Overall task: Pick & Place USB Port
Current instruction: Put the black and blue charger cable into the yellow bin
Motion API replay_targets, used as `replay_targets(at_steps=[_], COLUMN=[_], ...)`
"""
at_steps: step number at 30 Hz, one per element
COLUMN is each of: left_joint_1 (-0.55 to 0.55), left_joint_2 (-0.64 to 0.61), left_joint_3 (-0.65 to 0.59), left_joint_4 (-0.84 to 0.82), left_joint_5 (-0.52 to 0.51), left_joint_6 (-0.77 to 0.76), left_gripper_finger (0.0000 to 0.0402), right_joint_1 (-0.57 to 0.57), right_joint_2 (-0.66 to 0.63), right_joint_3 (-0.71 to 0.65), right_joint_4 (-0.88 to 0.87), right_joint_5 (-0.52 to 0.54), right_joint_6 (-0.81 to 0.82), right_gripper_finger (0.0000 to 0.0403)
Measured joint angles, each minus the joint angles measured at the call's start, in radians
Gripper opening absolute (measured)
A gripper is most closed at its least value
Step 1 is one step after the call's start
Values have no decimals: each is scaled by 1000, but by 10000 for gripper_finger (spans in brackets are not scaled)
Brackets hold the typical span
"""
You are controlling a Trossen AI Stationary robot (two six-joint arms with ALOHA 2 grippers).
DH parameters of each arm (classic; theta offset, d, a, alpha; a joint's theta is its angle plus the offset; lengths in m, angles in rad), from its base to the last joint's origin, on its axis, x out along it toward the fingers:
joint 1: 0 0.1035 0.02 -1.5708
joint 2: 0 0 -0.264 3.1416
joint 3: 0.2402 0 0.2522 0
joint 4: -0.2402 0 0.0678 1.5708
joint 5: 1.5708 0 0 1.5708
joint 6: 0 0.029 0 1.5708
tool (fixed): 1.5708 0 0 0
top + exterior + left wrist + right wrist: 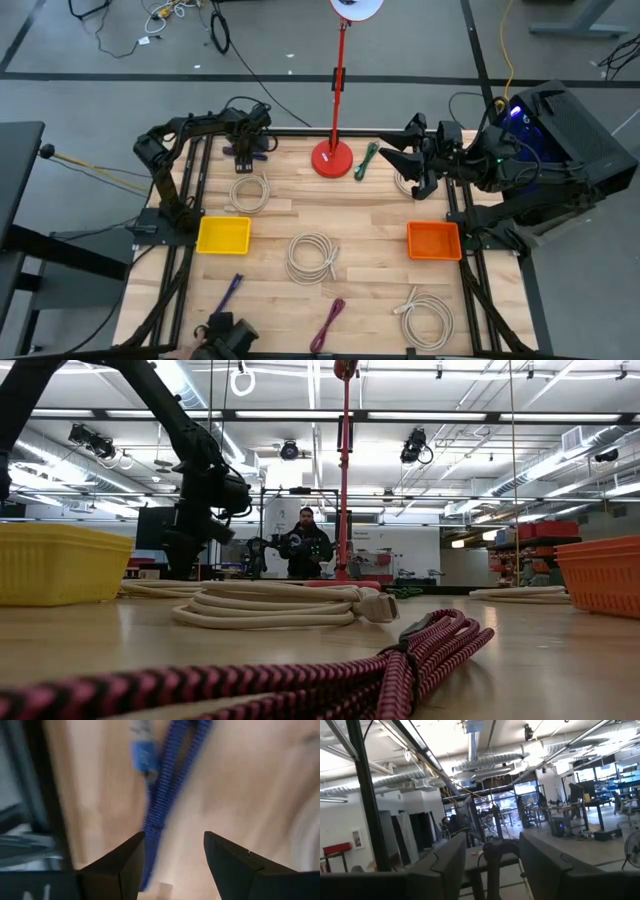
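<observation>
The left gripper hangs over the far left corner of the wooden table, pointing down at a blue cable that lies on the wood just beneath it. In the left wrist view its two dark fingers stand spread apart with bare wood between them, and the blue cable with its light blue plug runs past the inner edge of one finger; whether it touches that finger cannot be told, and nothing is pinched. The right gripper is held above the far right part of the table, pointing toward the middle; in the right wrist view its fingers are apart with nothing between them, aimed level at the room. Just near of the left gripper lies a white coiled cable, and nearer still a yellow bin at the left edge. An orange bin sits at the right edge. Between the bins lies another white coil, and a third white coil lies in the near right corner. A red lamp base with its pole stands at the far middle, a green cable just to its right. A purple cable lies near left, and a magenta cable at the near middle. In the low view a person stands in the room beyond the table.
</observation>
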Motion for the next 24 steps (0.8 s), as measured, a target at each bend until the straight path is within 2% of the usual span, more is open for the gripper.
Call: replay_targets(at_steps=[11, 24], left_joint_1=[5, 36], left_joint_2=[0, 21], left_joint_3=[0, 0], left_joint_4=[51, 38], left_joint_5=[11, 94], left_joint_6=[27, 27], left_gripper_finger=[206, 206], right_joint_1=[0, 0], right_joint_2=[0, 0], right_joint_3=[0, 0], right_joint_4=[-29, -35], right_joint_5=[-19, -26], right_joint_6=[16, 41], right_gripper_finger=[187, 187])
